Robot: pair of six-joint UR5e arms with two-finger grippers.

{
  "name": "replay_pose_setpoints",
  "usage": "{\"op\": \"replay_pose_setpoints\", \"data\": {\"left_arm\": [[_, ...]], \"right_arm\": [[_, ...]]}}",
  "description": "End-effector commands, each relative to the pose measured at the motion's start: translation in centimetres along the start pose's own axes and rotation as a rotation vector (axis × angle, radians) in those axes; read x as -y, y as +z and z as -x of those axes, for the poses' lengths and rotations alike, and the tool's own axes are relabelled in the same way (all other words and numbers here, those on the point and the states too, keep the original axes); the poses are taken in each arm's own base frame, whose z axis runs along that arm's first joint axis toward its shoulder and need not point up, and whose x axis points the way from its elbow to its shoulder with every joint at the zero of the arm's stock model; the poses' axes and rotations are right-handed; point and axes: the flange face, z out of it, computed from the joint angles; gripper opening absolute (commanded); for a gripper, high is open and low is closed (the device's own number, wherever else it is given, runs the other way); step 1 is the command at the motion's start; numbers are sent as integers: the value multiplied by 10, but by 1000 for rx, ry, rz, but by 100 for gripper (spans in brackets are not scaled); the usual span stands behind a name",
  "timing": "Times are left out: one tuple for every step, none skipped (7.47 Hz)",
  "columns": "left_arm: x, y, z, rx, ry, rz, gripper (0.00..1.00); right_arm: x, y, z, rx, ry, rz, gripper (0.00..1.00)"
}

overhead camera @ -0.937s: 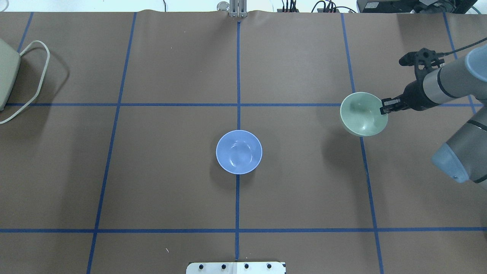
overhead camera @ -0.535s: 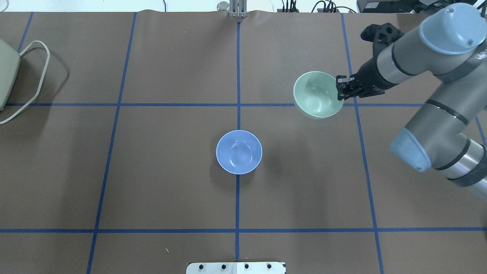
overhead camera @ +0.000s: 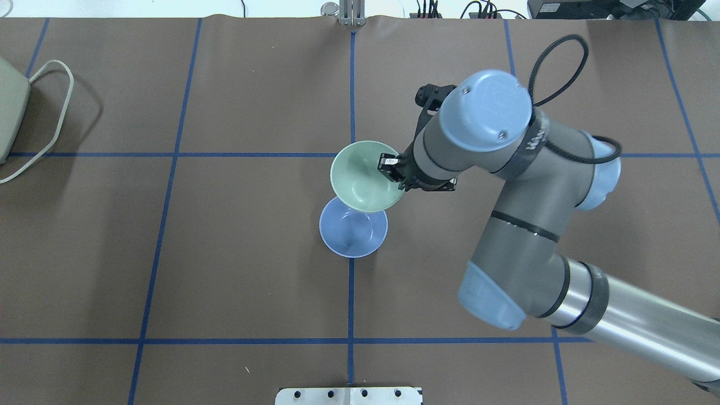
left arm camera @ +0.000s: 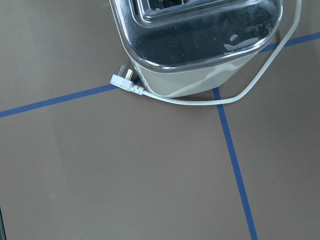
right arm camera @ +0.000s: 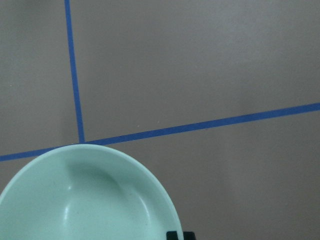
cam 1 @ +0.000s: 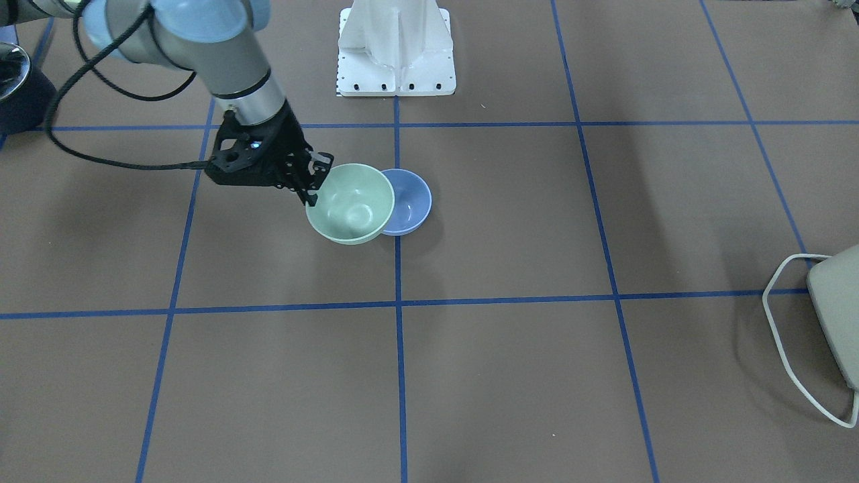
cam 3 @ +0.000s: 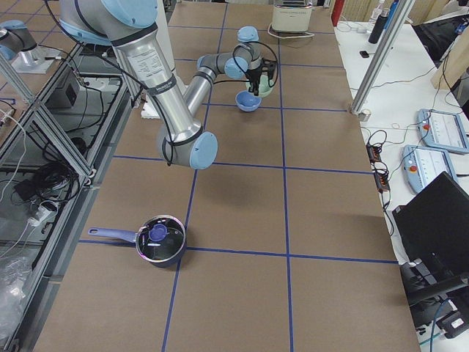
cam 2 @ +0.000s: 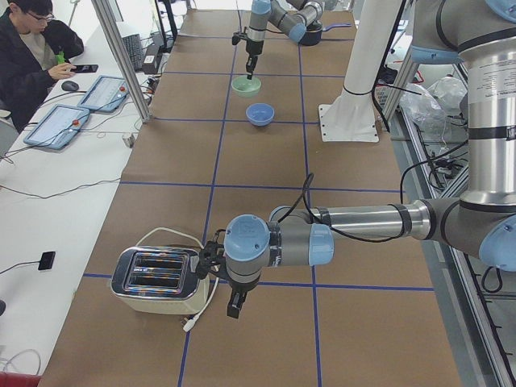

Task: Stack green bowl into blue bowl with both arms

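Observation:
My right gripper (overhead camera: 389,167) is shut on the right rim of the pale green bowl (overhead camera: 360,180) and holds it upright above the table. In the overhead view the green bowl overlaps the far edge of the blue bowl (overhead camera: 353,233), which sits on the centre line. In the front view the green bowl (cam 1: 349,204) hangs beside the blue bowl (cam 1: 408,201) and covers part of it, with the right gripper (cam 1: 312,181) on its rim. The right wrist view shows the green bowl (right arm camera: 85,200) low in frame. My left gripper (cam 2: 235,306) shows only in the left side view, near a toaster; I cannot tell its state.
A toaster (cam 2: 157,278) with a white cord (left arm camera: 200,100) stands at the table's left end, and its edge shows in the overhead view (overhead camera: 8,107). A dark pot (cam 3: 160,248) with a lid sits at the right end. The white pedestal (cam 1: 396,47) stands at the robot's side.
My right arm has carried the green bowl leftward from the right side of the table to just beyond the blue bowl. The blue bowl has not moved.

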Motion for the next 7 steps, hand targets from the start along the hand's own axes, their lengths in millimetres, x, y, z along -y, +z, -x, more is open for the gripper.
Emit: {"op": "replay_pose_setpoints", "data": {"left_arm": [[0,0,0,2,0,0,98],[0,0,0,2,0,0,98],[0,0,0,2,0,0,98],[0,0,0,2,2,0,98],[0,0,0,2,0,0,98],[0,0,0,2,0,0,98],[0,0,0,2,0,0,98]], "right_arm": [[-45,29,18,-41,-2,-17,0],[-42,43,18,-67,2,-17,0],[-43,55,15,-87,0,-12,0],[-47,60,14,-95,-4,-7,0],[-49,62,14,-97,-7,-5,0],[-49,66,13,-104,-9,-3,0],[-50,70,12,-112,-10,-2,0]]}}
